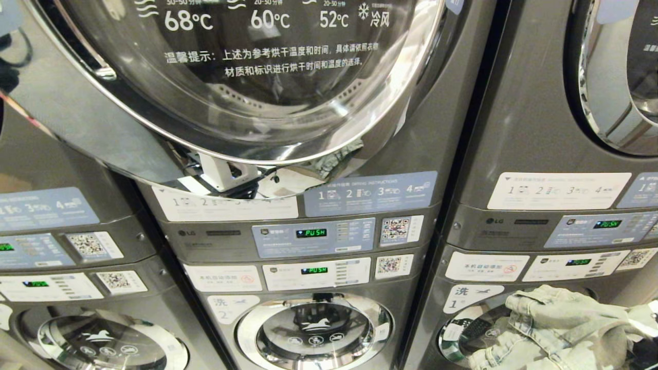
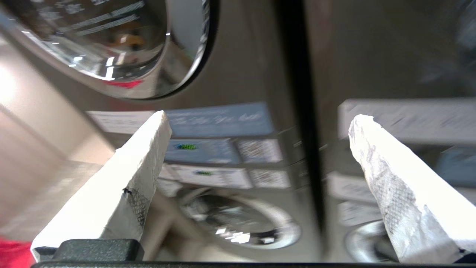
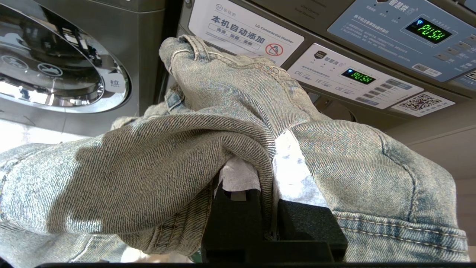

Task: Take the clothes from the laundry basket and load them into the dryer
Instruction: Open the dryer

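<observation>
The dryer door point(image 1: 241, 77) has a mirror-bright chromed metal ring around clear, glossy glass printed with white lettering; the machine fronts point(image 1: 514, 128) are dark grey metal with a smooth, faintly brushed sheen; their instruction labels point(image 1: 370, 194) look like smooth paper or film stickers, white and pale blue; the denim garment point(image 3: 156, 160) is coarse, twilled cotton cloth, faded light blue, matt, with raised stitched seams; the left gripper's fingers point(image 2: 394, 186) are wrapped in white, rough, matt tape or fabric; the right gripper's point(image 3: 266, 175) base is matt black plastic.
</observation>
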Robot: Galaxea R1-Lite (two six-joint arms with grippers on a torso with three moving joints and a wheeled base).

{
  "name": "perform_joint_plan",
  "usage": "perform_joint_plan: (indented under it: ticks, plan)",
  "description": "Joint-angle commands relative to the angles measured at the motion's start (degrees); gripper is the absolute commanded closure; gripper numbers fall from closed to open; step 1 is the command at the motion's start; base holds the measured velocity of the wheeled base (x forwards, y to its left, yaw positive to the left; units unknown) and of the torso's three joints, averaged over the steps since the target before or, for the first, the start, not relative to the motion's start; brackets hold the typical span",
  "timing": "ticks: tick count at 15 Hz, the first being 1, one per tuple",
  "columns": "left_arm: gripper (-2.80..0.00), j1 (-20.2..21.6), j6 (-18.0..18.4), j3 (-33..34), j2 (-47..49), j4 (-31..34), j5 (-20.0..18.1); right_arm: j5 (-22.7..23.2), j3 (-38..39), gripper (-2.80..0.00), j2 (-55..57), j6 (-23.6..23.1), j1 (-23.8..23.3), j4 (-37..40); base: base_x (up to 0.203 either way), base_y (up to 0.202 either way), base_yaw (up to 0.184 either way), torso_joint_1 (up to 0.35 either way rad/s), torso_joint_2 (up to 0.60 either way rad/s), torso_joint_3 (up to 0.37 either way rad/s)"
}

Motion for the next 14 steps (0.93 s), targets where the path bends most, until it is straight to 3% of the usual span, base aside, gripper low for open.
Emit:
perform_joint_plan:
  ticks: [1,5,8,11,14]
  plan:
    - [-2.80,2.95,1.60,8.44,-6.61,-0.33,0.49,-0.03,-0.49,0.00,-0.09,-0.26,0.06,-0.14,0.000,0.000,0.000,0.000,0.00,0.000]
    - [-2.80,10.98,6.10,25.13,-22.51,-0.13,0.49,-0.03,-1.00,0.00,-1.70,-0.34,0.04,-0.22,0.000,0.000,0.000,0.000,0.00,0.000]
    - [-2.80,12.84,18.41,28.02,-30.43,-0.15,0.49,-0.03,-0.20,0.00,-2.92,-0.44,0.04,-0.19,0.000,0.000,0.000,0.000,0.00,0.000]
    - [-2.80,12.39,18.57,28.77,-31.34,-0.43,0.49,-0.03,0.77,0.00,-4.31,-0.80,0.04,0.04,0.000,0.000,0.000,0.000,0.00,0.000]
    - [-2.80,9.31,17.90,32.89,-31.21,-0.67,0.27,0.05,0.42,0.00,-4.74,-0.71,0.04,0.14,0.000,0.000,0.000,0.000,0.00,0.000]
